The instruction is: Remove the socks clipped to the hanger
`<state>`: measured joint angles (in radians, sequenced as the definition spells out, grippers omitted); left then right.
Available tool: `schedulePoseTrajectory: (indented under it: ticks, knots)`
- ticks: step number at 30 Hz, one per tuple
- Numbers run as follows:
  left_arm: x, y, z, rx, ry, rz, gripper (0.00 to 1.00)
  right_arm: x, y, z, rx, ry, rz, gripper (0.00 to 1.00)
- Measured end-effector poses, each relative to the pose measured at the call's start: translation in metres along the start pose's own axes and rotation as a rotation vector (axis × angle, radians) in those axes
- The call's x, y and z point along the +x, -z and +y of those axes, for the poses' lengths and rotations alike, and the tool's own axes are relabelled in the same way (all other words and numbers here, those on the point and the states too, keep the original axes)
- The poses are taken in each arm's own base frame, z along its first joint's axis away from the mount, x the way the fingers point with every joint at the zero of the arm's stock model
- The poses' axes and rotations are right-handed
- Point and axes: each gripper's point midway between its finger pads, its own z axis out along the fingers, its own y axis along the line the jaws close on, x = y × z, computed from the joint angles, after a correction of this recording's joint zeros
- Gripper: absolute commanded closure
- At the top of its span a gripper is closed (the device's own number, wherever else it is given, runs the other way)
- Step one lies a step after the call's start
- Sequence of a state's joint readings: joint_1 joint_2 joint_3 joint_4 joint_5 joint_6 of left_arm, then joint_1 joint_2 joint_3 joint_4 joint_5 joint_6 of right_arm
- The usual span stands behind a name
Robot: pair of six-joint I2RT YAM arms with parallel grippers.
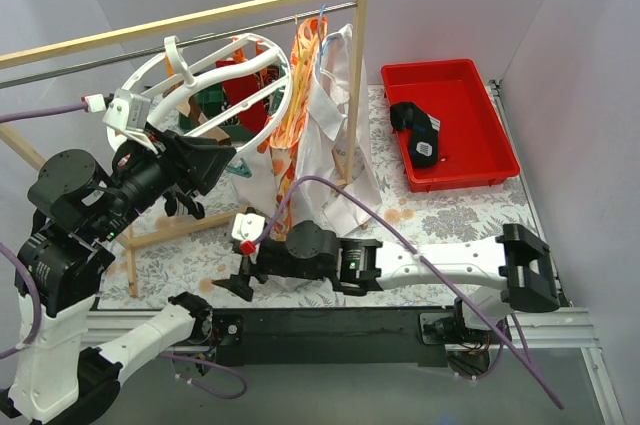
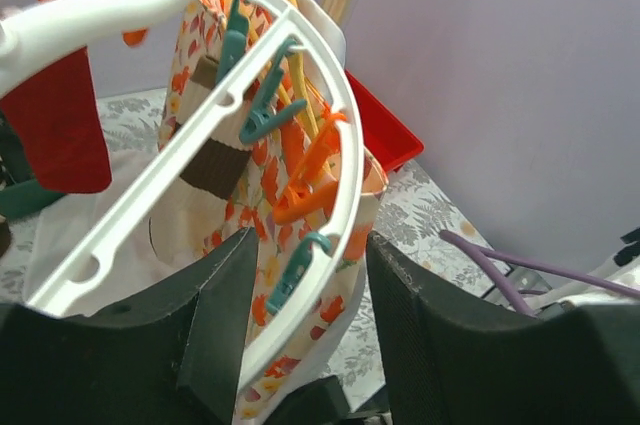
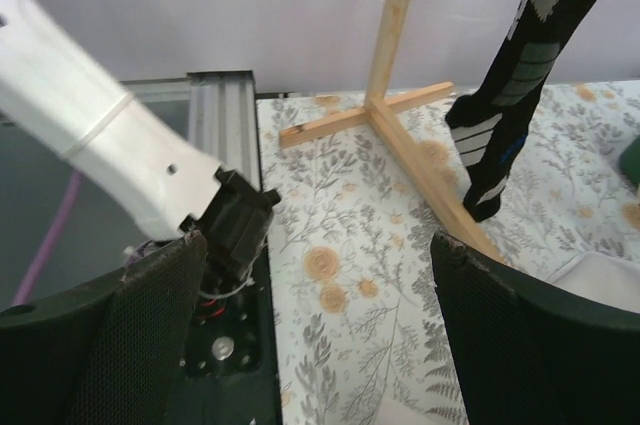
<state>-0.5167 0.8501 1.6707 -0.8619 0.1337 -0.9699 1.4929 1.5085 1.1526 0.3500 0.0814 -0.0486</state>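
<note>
The white round hanger (image 1: 215, 80) hangs tilted from the rail by its hook. Its rim (image 2: 335, 145) runs between my left gripper's (image 2: 305, 245) jaws, which are part open. In the top view the left gripper (image 1: 222, 157) sits at the rim's near edge. A red sock (image 2: 55, 125) and a tan-and-brown sock (image 2: 215, 160) are clipped to the hanger. A black sock with blue and white marks (image 3: 505, 105) hangs well above the table. My right gripper (image 3: 320, 245) is open and empty, well above the table, to the right of that sock and nearer the front; in the top view it (image 1: 240, 280) is below the hanger.
The wooden rack (image 1: 358, 65) with its metal rail also carries an orange floral garment (image 1: 300, 75) and a white shirt (image 1: 335, 140). Its base cross (image 3: 400, 135) lies on the flowered cloth. A red bin (image 1: 480, 95) at the back right holds another black sock (image 1: 418, 133).
</note>
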Motion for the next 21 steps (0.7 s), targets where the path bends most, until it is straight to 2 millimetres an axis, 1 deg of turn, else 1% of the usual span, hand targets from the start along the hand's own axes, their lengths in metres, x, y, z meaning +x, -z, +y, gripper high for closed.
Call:
schedulePoseTrajectory:
  ticks: [2,6,10,13,16,21]
  knots:
    - [0.005,-0.001,0.000,0.004,0.030,0.007,0.56,-0.002,-0.014,-0.007,0.035,0.008,0.000,0.04]
    - [0.007,0.009,-0.003,0.004,0.102,-0.019,0.56,0.000,-0.047,-0.021,0.089,0.015,0.006,0.04]
    - [-0.005,0.025,-0.008,0.016,0.160,-0.089,0.56,0.007,-0.073,-0.032,0.120,0.034,0.003,0.04]
    - [-0.013,0.031,-0.013,0.035,0.187,-0.131,0.56,0.012,-0.092,-0.040,0.155,0.059,-0.013,0.04]
    - [-0.018,0.030,-0.016,0.049,0.208,-0.154,0.57,0.019,-0.110,-0.051,0.207,0.092,-0.029,0.04]
    - [-0.012,0.019,-0.014,0.051,0.234,-0.135,0.57,0.034,-0.137,-0.066,0.281,0.131,-0.044,0.04]
